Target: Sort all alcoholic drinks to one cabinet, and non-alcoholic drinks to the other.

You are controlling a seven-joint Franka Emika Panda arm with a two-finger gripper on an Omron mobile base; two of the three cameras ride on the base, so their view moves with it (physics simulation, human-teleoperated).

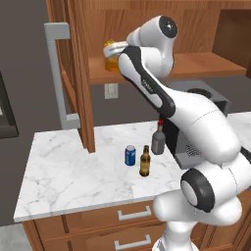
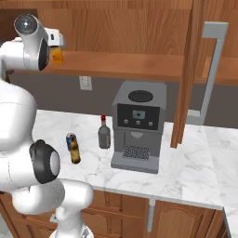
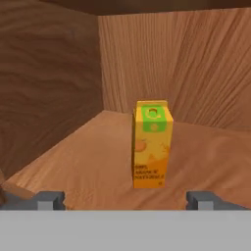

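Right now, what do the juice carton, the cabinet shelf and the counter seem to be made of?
Juice carton: probably printed paperboard, matte, with flat folded faces.
Cabinet shelf: wood, with visible grain and a dull finish.
Counter: looks like polished white marble with grey veins.

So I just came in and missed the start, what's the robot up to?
It's sorting drinks. The yellow-orange juice carton with a green top stands upright in the wooden cabinet, the open gripper in front of it. The small blue soda can, slim brown beer bottle and squat grey bottle wait on the marble counter.
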